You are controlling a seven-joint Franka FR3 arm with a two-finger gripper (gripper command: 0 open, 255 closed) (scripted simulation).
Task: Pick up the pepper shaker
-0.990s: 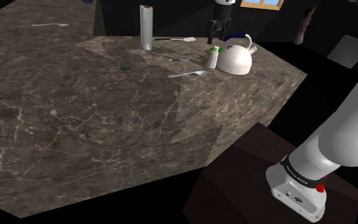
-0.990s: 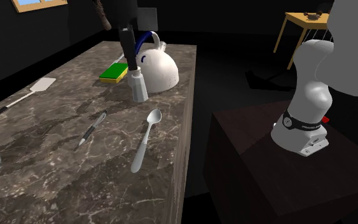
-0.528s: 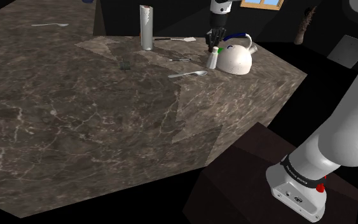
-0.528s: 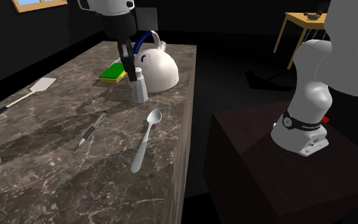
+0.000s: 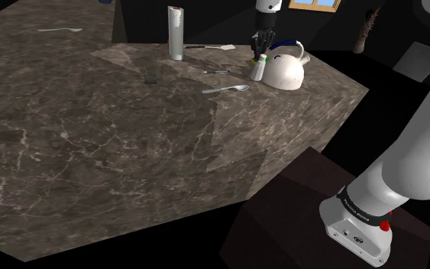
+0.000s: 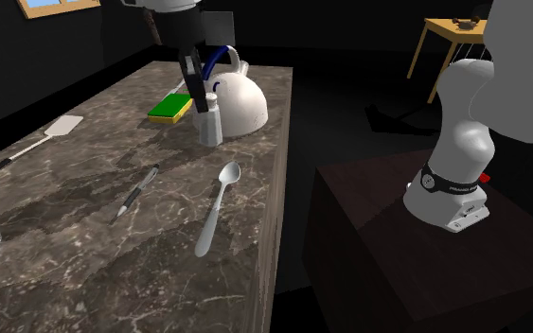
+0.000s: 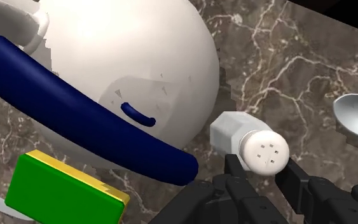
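Note:
The pepper shaker (image 7: 247, 137) is a small pale grey bottle with a white perforated cap. It sits between my black fingers, which clasp it just below the cap. My gripper (image 7: 266, 177) is shut on it. In the shoulder view the shaker (image 5: 258, 71) is at the far side of the marble counter, with the gripper (image 5: 261, 56) coming down on it from above. In the second exterior view the shaker (image 6: 209, 120) stands close against the white kettle, under the gripper (image 6: 204, 95). I cannot tell whether its base touches the counter.
A white kettle (image 6: 238, 102) with a blue handle stands right beside the shaker. A green and yellow sponge (image 6: 169, 109) lies behind it. A spoon (image 6: 219, 205), a pen-like tool (image 6: 136, 192) and a spatula (image 6: 51, 132) lie on the counter (image 6: 84, 255). A tall grey cylinder (image 5: 176, 34) stands to the shoulder view's left.
The gripper came down over the shaker and shut on its top. The shaker shifted a little toward the kettle.

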